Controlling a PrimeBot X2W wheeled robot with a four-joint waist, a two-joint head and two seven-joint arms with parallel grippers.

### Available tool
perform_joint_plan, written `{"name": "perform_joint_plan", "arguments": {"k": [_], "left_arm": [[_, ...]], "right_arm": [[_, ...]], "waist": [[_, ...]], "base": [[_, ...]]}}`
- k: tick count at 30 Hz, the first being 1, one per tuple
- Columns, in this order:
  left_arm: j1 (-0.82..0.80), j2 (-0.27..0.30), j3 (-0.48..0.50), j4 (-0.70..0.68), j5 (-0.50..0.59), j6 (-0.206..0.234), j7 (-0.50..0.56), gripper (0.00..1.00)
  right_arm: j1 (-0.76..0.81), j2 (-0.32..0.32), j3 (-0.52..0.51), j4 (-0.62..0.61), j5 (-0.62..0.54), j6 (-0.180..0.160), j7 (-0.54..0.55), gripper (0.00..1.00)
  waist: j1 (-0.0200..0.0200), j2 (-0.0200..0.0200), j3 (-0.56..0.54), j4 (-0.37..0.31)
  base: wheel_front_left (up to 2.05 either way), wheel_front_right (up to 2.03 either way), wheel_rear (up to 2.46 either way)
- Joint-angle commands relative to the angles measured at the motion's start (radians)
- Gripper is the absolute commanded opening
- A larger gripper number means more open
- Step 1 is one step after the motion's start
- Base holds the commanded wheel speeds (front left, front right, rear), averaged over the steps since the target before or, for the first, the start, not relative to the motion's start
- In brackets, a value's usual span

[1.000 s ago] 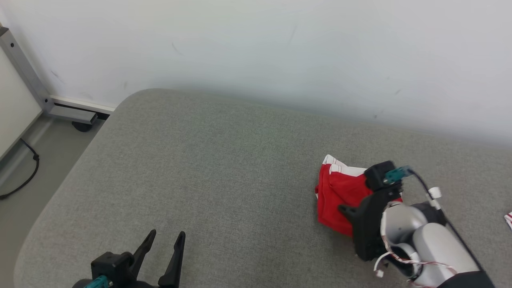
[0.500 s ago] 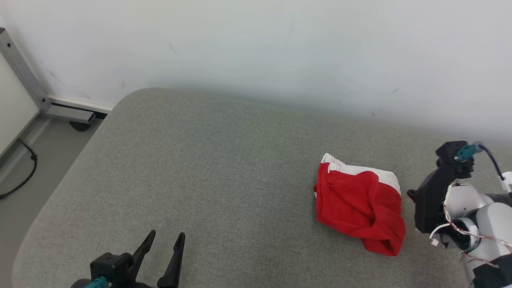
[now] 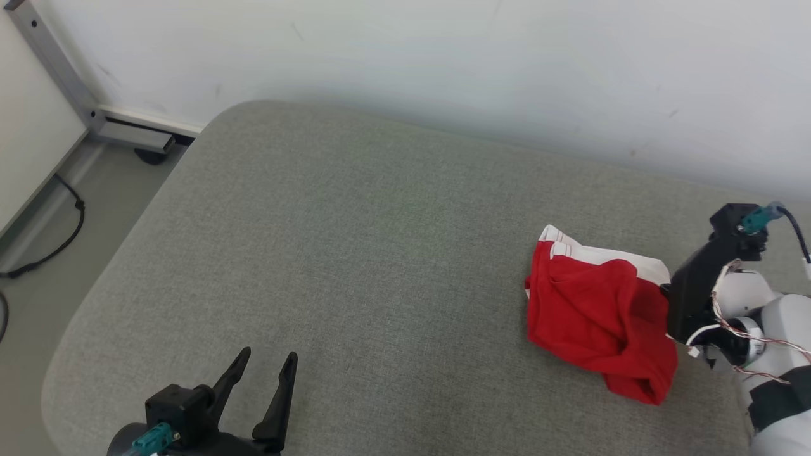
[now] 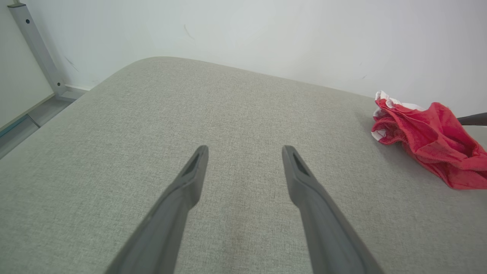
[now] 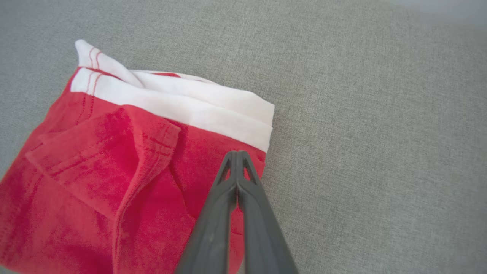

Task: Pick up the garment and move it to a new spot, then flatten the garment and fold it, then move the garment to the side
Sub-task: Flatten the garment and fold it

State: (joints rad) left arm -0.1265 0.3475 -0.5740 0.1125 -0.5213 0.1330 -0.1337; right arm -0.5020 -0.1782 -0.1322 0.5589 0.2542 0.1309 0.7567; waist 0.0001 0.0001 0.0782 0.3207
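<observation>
The garment point(image 3: 595, 310) is red with a white band. It lies folded and a little rumpled on the grey padded surface point(image 3: 355, 253), toward the right. My right gripper point(image 3: 665, 291) is shut and hovers at the garment's right edge. In the right wrist view its closed tips point(image 5: 236, 153) sit over the red cloth point(image 5: 114, 160) just below the white band, with nothing seen between them. My left gripper point(image 3: 268, 353) stands open low on the left, far from the garment. In the left wrist view its fingers point(image 4: 245, 149) are spread over bare fabric, and the garment point(image 4: 426, 133) lies at the far right.
A white wall point(image 3: 443, 57) runs along the back of the surface. The surface's rounded left corner drops to the floor, where a grey metal frame post point(image 3: 57, 69) and a black cable point(image 3: 63, 221) lie.
The camera has shifted. My right arm covered the garment's right half a second ago, swung off to the right, and now its gripper is back at the garment's right edge. The left gripper has stayed put.
</observation>
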Motion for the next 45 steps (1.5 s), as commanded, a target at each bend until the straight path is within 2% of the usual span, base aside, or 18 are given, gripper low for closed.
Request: {"name": "perform_joint_plan", "arguments": {"k": [1,5,13,24,31,39,45], "left_arm": [[-0.009,0.001,0.001,0.003,0.0,0.003,-0.006,1.0],[-0.017,-0.003,-0.001,0.012,-0.003,0.003,-0.012,1.0],[-0.011,-0.003,-0.001,0.024,-0.012,0.006,-0.017,1.0],[-0.006,-0.003,-0.005,0.029,-0.022,0.01,-0.019,1.0],[-0.006,-0.004,-0.009,0.029,-0.027,0.011,-0.022,1.0],[-0.011,-0.008,-0.016,0.034,-0.031,0.009,-0.026,1.0],[0.002,-0.005,-0.021,0.035,-0.033,0.014,-0.028,1.0]], "right_arm": [[-0.012,0.008,0.006,0.005,0.009,-0.001,-0.002,0.0],[-0.021,0.033,0.038,0.013,0.059,-0.001,0.03,0.0],[0.019,0.022,0.12,-0.043,0.135,-0.001,0.101,0.0],[0.11,0.011,0.28,-0.204,0.226,-0.001,0.208,0.0],[0.124,0.037,0.328,-0.256,0.245,-0.001,0.212,0.0],[0.109,0.066,0.373,-0.261,0.266,-0.001,0.194,0.0],[0.078,0.027,0.326,-0.284,0.244,-0.001,0.165,0.0]], "waist": [[-0.0001,-0.0001,0.013,0.012],[-0.0001,-0.0001,0.017,0.019],[-0.0001,-0.0001,-0.003,0.014],[-0.0001,-0.0001,-0.028,0.001],[-0.0001,-0.0001,-0.033,-0.004],[-0.0001,-0.0001,-0.037,0.007],[-0.0001,-0.0001,-0.053,0.013]], "base": [[0.0,0.0,0.0],[0.0,0.0,0.0],[0.0,0.0,0.0],[0.0,0.0,0.0],[0.0,0.0,0.0],[0.0,0.0,0.0],[0.0,0.0,0.0]]}}
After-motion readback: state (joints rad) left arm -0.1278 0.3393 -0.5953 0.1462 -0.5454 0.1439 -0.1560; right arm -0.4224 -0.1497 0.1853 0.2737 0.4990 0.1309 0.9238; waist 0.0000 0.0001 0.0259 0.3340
